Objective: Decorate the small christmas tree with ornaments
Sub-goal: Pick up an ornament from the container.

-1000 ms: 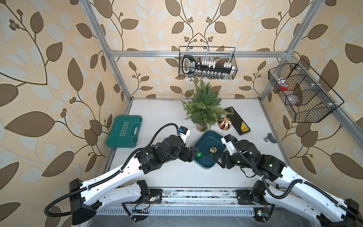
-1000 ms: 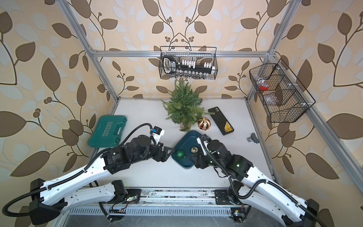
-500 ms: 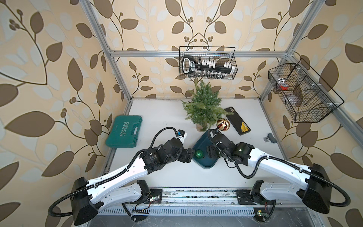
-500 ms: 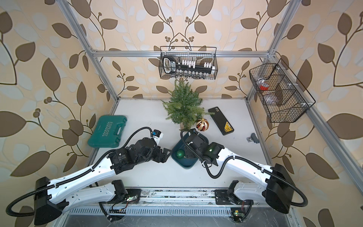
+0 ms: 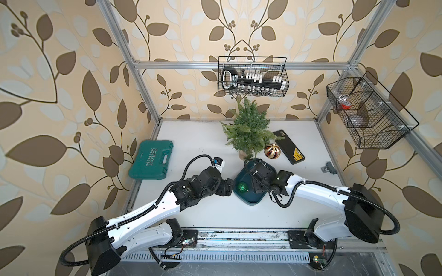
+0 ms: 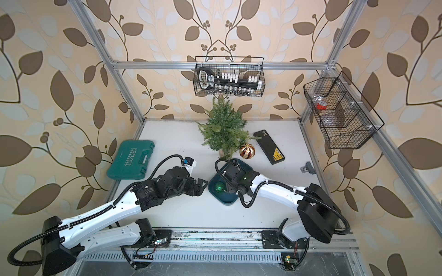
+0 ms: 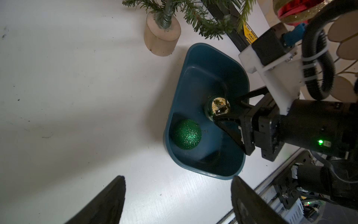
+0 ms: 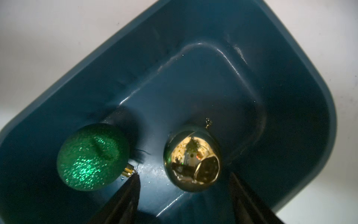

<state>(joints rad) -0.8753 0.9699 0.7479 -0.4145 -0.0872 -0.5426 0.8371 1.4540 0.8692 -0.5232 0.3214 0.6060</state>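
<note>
The small christmas tree [image 5: 248,133] [image 6: 223,130] stands at the back of the table. A red-and-gold ribbed ball [image 5: 272,151] sits at the tip of a low branch on its right; I cannot tell whether it hangs there. In front is a teal tray [image 5: 248,197] [image 7: 193,50] holding a glittery green ball [image 5: 242,187] [image 8: 93,157] and a shiny gold ball [image 7: 219,106] [image 8: 192,159]. My right gripper [image 8: 184,175] is down in the tray, open, one finger on each side of the gold ball. My left gripper [image 7: 178,177] [image 5: 229,187] is open and empty at the tray's left edge.
A green tool case [image 5: 151,159] lies at the table's left. A black case [image 5: 289,150] lies right of the tree, and a small grey part [image 5: 328,167] near the right edge. Wire baskets hang on the back wall [image 5: 253,76] and right wall [image 5: 368,112].
My right arm has lowered its gripper into the tray, and it now straddles the gold ball. The left arm has barely shifted.
</note>
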